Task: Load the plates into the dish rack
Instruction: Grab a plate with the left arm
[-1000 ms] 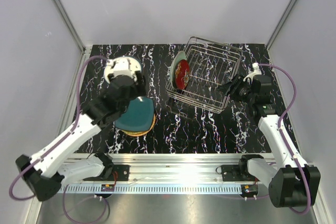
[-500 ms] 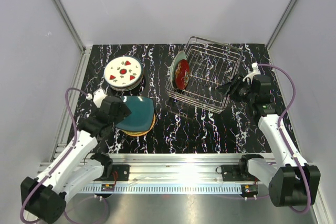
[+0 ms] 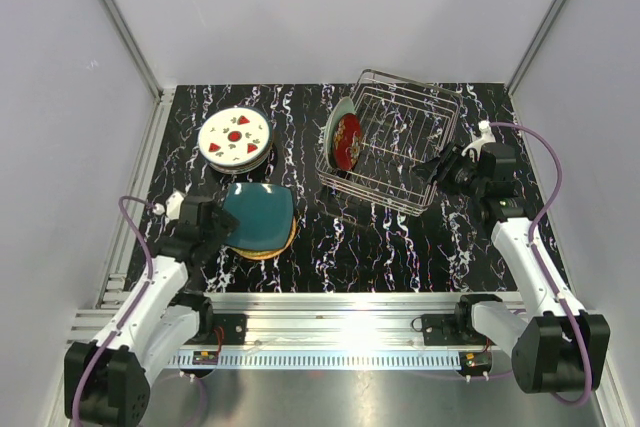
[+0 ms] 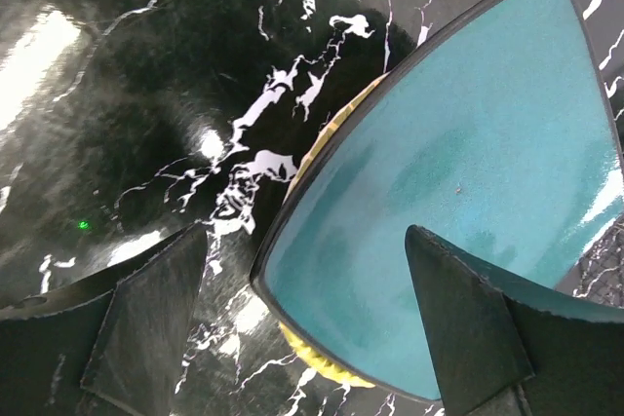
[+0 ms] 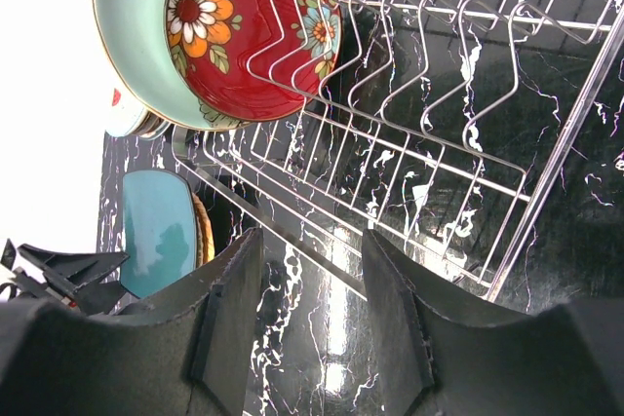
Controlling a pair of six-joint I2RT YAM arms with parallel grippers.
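Observation:
The dark teal plate (image 3: pixel 260 213) lies on the orange-tan plate (image 3: pixel 272 248) on the table. My left gripper (image 3: pixel 222 223) is open at the teal plate's left edge. In the left wrist view (image 4: pixel 312 311) one finger (image 4: pixel 466 323) is over the teal plate (image 4: pixel 458 163) and the other over the table; the orange-tan rim (image 4: pixel 327 356) shows below. The wire dish rack (image 3: pixel 372 191) holds the red plate (image 3: pixel 348 141) and the mint-green plate (image 3: pixel 338 113) upright at its left end. My right gripper (image 3: pixel 433 169) is open and empty at the rack's right side (image 5: pixel 310 309).
The white strawberry plate (image 3: pixel 235 135) sits on another plate at the back left. The right wrist view shows the rack's empty slots (image 5: pixel 439 114), the red plate (image 5: pixel 249 36) and the teal plate (image 5: pixel 156 226). Grey walls enclose the table.
My left arm has drawn back from over the strawberry plate toward the near left and now sits at the teal plate's left edge. The right arm has not moved.

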